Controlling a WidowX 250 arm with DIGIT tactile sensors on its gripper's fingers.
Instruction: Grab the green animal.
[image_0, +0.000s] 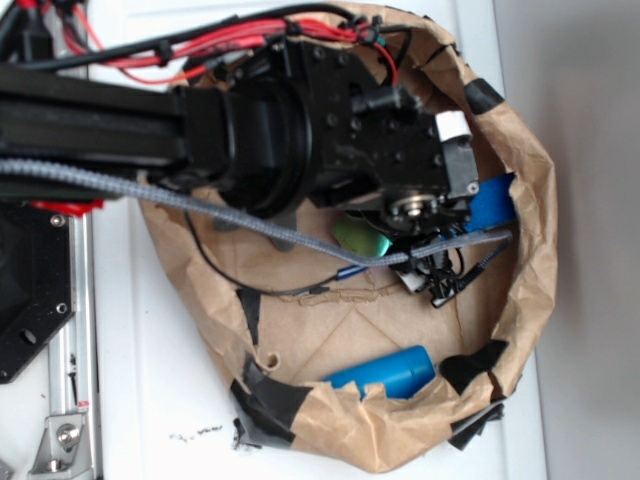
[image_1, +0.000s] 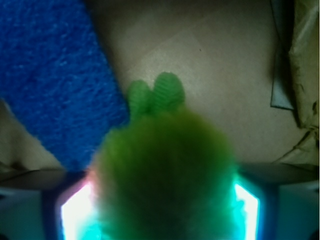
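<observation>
Green animal fills the lower middle of my wrist view, blurred shaggy lime fur, with two small ribbed green nubs poking out at its 12 o'clock. Fingers flank it at 9 and 3 o'clock, both glowing with bright glare, fur pressed right up against them, so I read the gripper as clamped on the toy. In the exterior view I only get a smooth olive-green sliver of the animal showing under the arm's wrist, roughly mid-floor of the brown paper bin; the gripper itself is hidden there behind the black wrist block and cable clutter. Blue fuzzy cloth sits at 10 o'clock from the toy in the wrist view, edge touching or just beside the fur, can't tell which; exterior shows the same blue piece at 3 o'clock of the toy, against the bin wall. Blue cylinder lies at 6 o'clock, near the torn bin rim, well apart from the toy. Black tape patches on the rim. Braided grey cable runs across the bin from 9 o'clock. White tabletop around the bin.
</observation>
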